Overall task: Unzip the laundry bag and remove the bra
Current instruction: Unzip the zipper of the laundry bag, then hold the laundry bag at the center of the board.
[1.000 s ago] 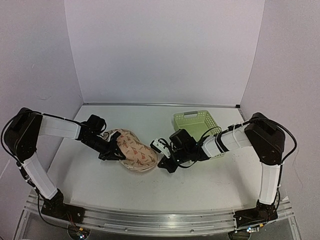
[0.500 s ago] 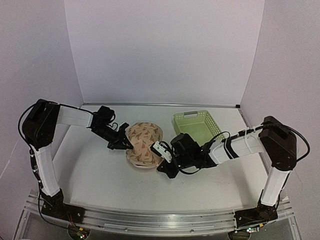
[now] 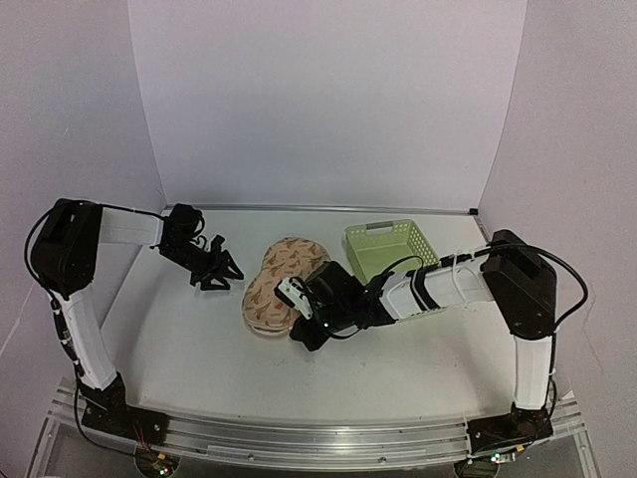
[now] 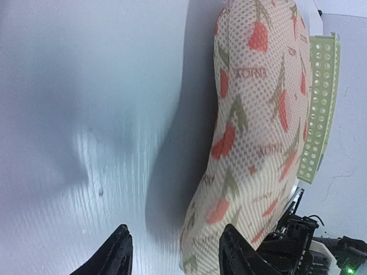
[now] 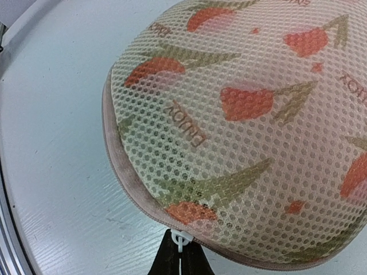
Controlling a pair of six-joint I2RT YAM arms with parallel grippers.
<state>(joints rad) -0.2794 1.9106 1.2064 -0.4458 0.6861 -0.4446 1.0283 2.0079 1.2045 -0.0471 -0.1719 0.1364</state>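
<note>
Pinching the white zipper pull (image 5: 181,241) at the laundry bag's (image 3: 282,283) near seam, right gripper (image 5: 179,260) is clamped tight, placed to draw the zip | left gripper (image 3: 217,271) spread, holding nothing, just left of the bag, likely to brace it | bag zipped, mid-table, left of green mesh basket (image 3: 382,227) | bra unseen, presumably inside

Table (image 3: 189,344), white, carried two things in my view. The laundry bag (image 3: 277,284) lay flat near mid-table, and its zipper seam was shut where my right wrist camera saw it. The pale green basket (image 3: 390,249) stood upright just right of the bag, slightly farther back.
</note>
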